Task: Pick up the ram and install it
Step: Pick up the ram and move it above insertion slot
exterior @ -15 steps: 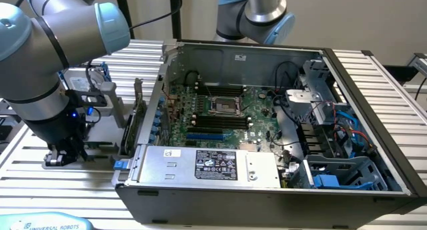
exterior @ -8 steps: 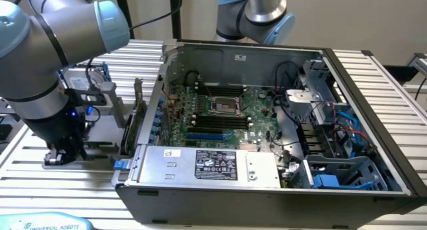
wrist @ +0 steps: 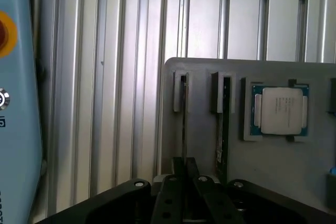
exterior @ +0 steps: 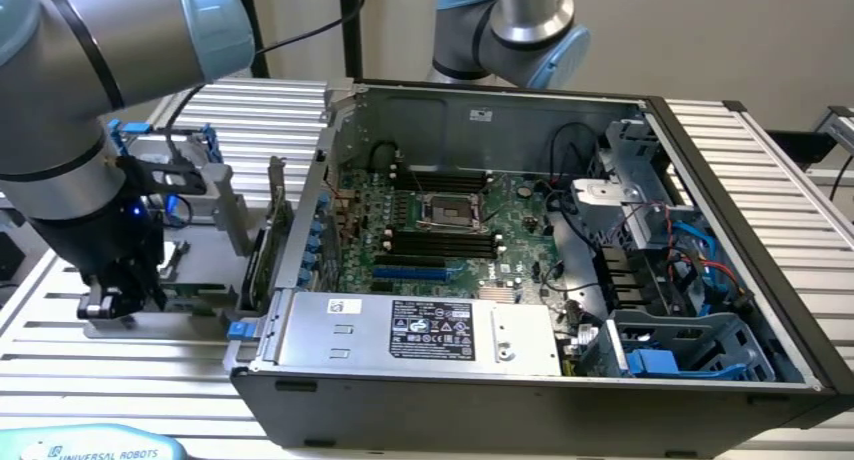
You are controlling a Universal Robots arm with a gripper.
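Pincer [wrist: 185, 168] tight on the edge-up ram [wrist: 185, 124], near the "UNIVERSAL ROBOTS" pendant [exterior: 80, 444].

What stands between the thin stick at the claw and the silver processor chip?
In the wrist view, a second green ram stick stands on edge in its own slot.

The arm [exterior: 60, 110] is a thick silver-grey tube with rounded pale blue joint caps and black seam rings. A black cable [exterior: 300, 37] trails from it. A small blue light [exterior: 138, 211] glows on the dark wrist. The black pincer [exterior: 114, 300] body carries 4 round silver screws [wrist: 139, 184].
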